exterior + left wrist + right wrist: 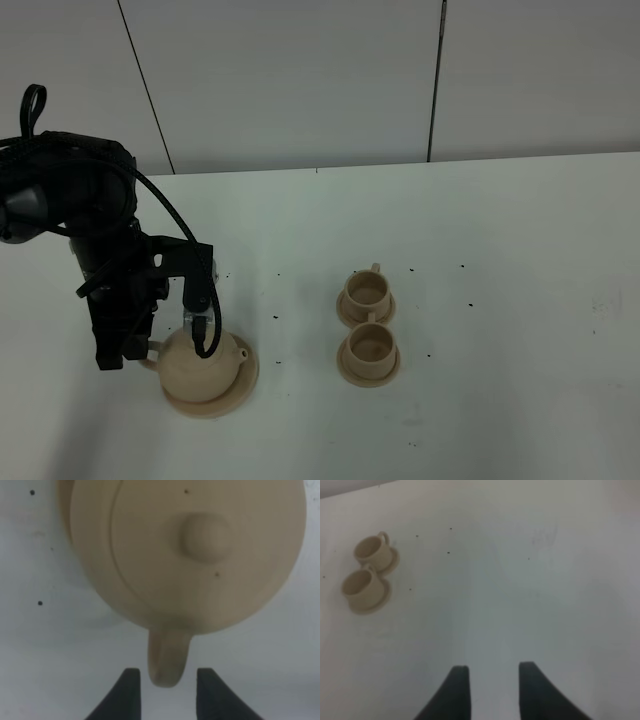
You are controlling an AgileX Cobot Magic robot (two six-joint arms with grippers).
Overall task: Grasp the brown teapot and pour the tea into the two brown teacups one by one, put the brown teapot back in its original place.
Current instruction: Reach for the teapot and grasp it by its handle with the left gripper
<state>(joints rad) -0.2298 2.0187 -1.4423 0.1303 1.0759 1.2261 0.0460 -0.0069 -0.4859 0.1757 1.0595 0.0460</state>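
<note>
Shows squat round light-tan clay teapot (200, 375) upright, knobbed lid (205, 537) on, sitting on flat round tan clay saucer (238, 396) toward left side of white bench (500, 250), well off the far edge. Notes short spout (243, 353) pointing toward bench middle. Shows left hand (168, 671) at the loop handle (167, 652): dark fingers (129, 692) apart, handle end between them, gap either side, not clamped. Finds two small light-tan clay cylindrical cups near bench middle, each on own small saucer (346, 374): one cup (367, 290) nearer far edge, other (369, 344) just in front; cannot tell if touching. Shows right hand (493, 668) above white bench surface, fingers apart, gripping no object, cups well apart from it. Notes dark specks (275, 318) scattered on bench.
</note>
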